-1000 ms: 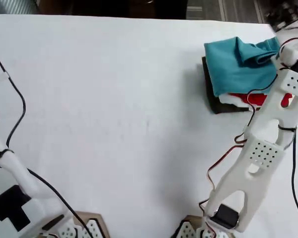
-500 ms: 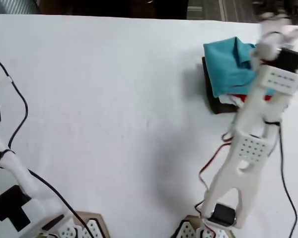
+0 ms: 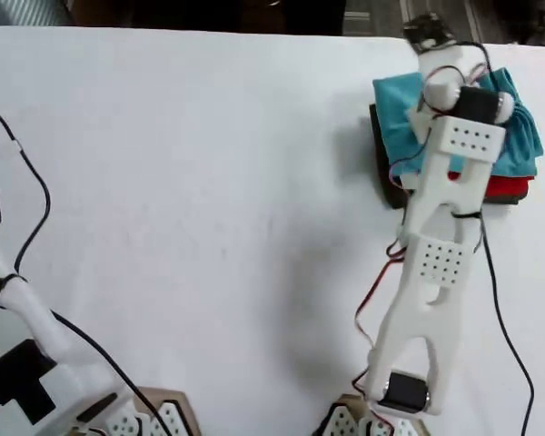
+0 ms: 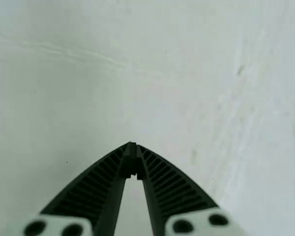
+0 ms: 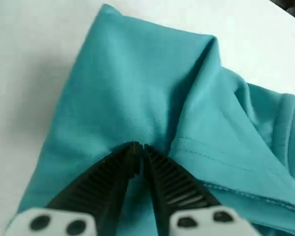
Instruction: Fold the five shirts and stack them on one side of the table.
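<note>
where the teal shirt [image 5: 132, 93] lies, the right end effector [image 5: 139, 148] hangs closed.

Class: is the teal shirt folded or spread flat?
Folded, though rumpled: the teal shirt sits bunched in layers atop the stack of shirts.

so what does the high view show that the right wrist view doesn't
High view: the red shirt and dark shirt stacked under the teal shirt, the right arm over them, the left arm at the near-left corner. Right wrist view: the right tool shut, tips at a crease in the teal cloth. Both: the teal shirt on top and the white table.
</note>
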